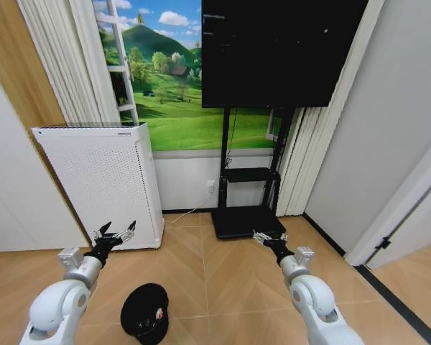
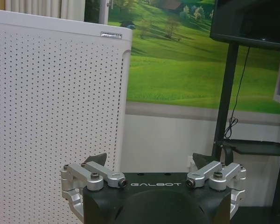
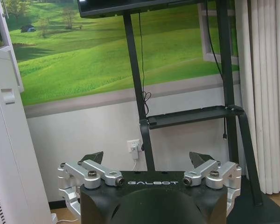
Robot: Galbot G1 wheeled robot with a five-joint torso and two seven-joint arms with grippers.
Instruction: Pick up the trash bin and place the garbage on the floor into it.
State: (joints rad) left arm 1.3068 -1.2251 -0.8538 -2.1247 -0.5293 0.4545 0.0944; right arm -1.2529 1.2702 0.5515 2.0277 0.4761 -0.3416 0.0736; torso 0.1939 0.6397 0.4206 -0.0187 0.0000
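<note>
Low in the head view, betw. the two arms, the trash bin (image 1: 145,311) sits on the floor (image 1: 223,280), nearer the left arm; black, round, seen from above w/ black bag liner at the rim and a small red-and-white bit on its near side, can't tell what it is. Floor = light tan wood-look chevron panels, dark strip (image 1: 399,305) running along the right side by a door frame.

Left gripper (image 1: 116,233) is held out fwd above the floor, just in front of the white perforated cabinet (image 1: 100,183), fingers spread wide, nothing betw. them. Left wrist view agrees: gripper (image 2: 149,164) wide apart, empty, facing the cabinet (image 2: 56,116) and the green hill mural (image 2: 177,60).

Right gripper (image 1: 262,238) also held out fwd, near the base of the black TV stand (image 1: 248,219), well apart from the bin. Right wrist view: gripper (image 3: 148,161) spread wide, empty, pointed at the stand's shelf (image 3: 191,116) and a wall socket (image 3: 134,147) w/ a cable plugged in. Big dark screen (image 1: 280,50) on the stand; white curtain (image 3: 266,93) beside it.
</note>
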